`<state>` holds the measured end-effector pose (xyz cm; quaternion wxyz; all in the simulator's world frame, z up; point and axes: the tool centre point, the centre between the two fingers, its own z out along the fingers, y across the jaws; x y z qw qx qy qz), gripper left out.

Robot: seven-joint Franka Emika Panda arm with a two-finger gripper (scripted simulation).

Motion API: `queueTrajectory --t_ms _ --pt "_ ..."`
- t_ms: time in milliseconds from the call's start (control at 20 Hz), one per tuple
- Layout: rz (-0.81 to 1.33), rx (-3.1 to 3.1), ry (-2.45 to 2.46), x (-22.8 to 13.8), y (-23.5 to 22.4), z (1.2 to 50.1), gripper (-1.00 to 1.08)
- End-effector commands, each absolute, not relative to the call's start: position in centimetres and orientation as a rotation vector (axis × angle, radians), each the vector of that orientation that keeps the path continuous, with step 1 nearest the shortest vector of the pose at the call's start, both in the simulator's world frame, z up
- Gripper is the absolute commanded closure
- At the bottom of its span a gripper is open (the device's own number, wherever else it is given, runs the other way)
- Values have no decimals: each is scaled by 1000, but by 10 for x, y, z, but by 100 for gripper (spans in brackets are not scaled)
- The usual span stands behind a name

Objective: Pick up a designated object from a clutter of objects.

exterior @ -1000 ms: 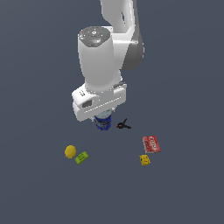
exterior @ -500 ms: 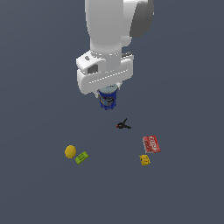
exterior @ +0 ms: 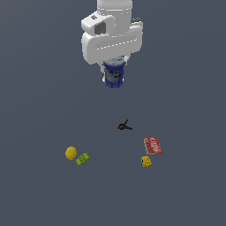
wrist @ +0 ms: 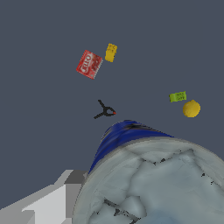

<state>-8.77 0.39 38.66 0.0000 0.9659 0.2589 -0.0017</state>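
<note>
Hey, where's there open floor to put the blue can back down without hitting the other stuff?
The blue can hangs in the gripper. Bare floor lies directly beneath it, above the black clamp, and between the green block and red packet. The red packet and yellow box sit close together, as do the yellow ball and green block.

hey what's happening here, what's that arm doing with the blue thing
The arm's gripper is clamped on the blue can and holds it in the air, well clear of the floor. The other items lie below, apart from each other: a black-red clamp, a red packet, a small yellow box, a yellow ball and a green block. So the pick looks done.
</note>
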Motion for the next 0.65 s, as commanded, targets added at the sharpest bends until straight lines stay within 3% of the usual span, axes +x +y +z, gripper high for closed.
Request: queueTrajectory --t_ms 0,600 --pt "-1 3034 813 -98 8 404 108" --pt "0 3034 813 -118 17 437 108"
